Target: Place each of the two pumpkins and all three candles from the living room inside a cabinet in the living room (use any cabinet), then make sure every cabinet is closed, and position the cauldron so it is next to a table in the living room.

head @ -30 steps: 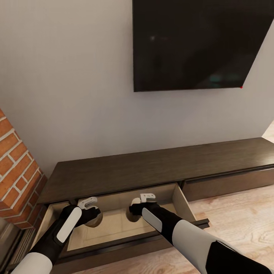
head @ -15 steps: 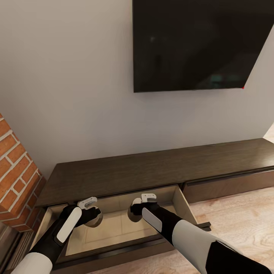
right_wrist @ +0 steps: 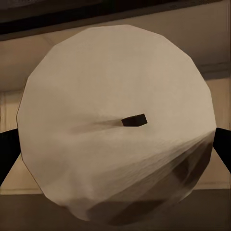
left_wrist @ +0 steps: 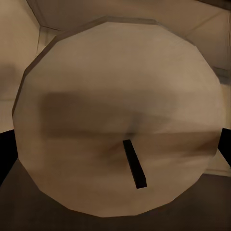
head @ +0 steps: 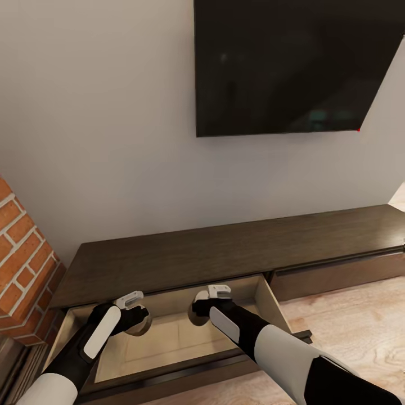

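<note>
- Left claw (head: 136, 323): closed on a candle (left_wrist: 118, 120). In the left wrist view the candle's flat, faceted round top, pale beige with a short dark wick, sits squarely between two dark finger edges at either margin.
- In the head view this left candle (head: 140, 326) shows as a pale curved edge under the black-and-white wrist, inside the open drawer, toward the drawer's brick-side end.
- Right claw (head: 198, 312): closed on a second candle (right_wrist: 115, 120). In the right wrist view its top is the same pale beige faceted disc with a small dark wick stub near centre; dark finger edges flank it on both sides.
- In the head view the right candle (head: 194, 315) is a pale sliver beside the black wrist, inside the same drawer, nearer the drawer's middle and back wall.
- Whether either candle rests on the drawer floor or hangs just above it cannot be told.
- Drawer (head: 169, 337): pulled out, pale beige smooth interior, dark brown front edge.
- Cabinet (head: 236, 247): long, low, dark brown wood grain, flat top; the neighbouring drawer front away from the bricks looks closed.
- Behind the cabinet: plain pale wall (head: 95, 140) with a flat black television (head: 287, 62) mounted above.
- Red brick column (head: 22, 264) stands at the cabinet's end; light wood-plank floor (head: 354, 332) lies in front of the cabinet.
</note>
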